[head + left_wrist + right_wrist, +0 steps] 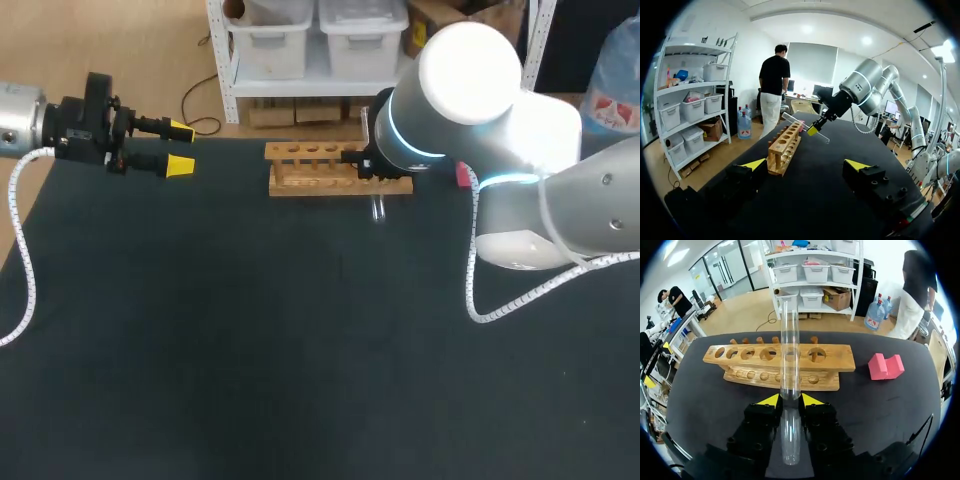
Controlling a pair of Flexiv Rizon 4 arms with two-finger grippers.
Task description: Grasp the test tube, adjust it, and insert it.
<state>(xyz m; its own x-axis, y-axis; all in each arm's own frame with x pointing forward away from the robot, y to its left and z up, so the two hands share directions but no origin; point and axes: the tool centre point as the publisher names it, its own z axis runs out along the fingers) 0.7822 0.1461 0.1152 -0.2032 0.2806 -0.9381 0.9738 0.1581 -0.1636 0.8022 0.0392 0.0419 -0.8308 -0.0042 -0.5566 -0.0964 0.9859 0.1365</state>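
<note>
A dark counter (pixel 300 350) stands on a light wood floor (pixel 120 50). Behind it, a white shelf (pixel 222 60) holds pale storage bins (pixel 265 35). The walls (pixel 747 50) are white, and ceiling lights (pixel 867 40) are on.

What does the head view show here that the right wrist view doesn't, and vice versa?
Head view only: the whole left hand, open, near the table's far left corner, away from the wooden rack. Right wrist view only: the right hand shut on the clear test tube; from above the right arm hides that grip. Both: the wooden rack, the pink block and the left hand's yellow fingertips.
</note>
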